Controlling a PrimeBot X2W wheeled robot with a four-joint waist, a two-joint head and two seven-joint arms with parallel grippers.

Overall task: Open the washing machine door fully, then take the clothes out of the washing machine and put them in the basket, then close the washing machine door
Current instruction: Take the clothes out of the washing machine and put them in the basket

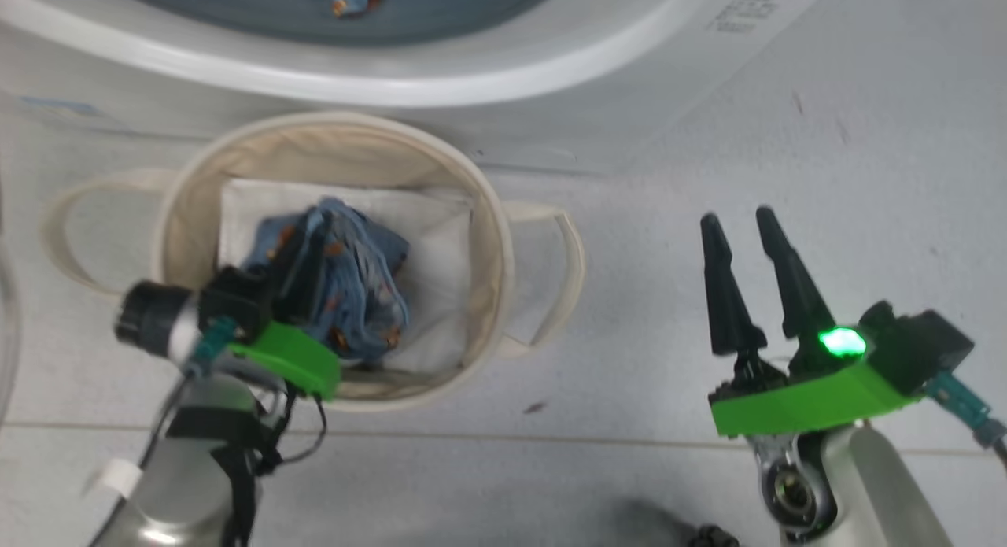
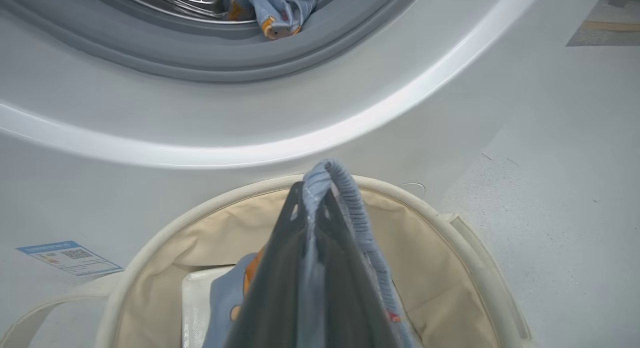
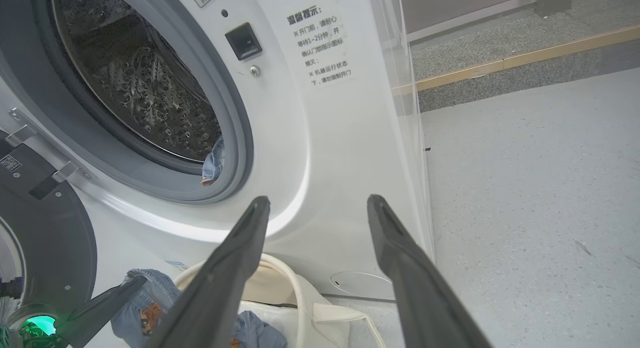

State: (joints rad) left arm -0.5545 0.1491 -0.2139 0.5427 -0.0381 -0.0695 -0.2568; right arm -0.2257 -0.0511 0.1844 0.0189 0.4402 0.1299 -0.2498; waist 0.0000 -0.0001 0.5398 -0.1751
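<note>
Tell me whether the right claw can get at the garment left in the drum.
Probably yes. The right claw is open and empty, the washing machine door is swung aside, and the blue garment lies at the drum's front lip with nothing before it.

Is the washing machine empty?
No, not empty: a blue garment lies at the front of the drum inside the washing machine.
</note>
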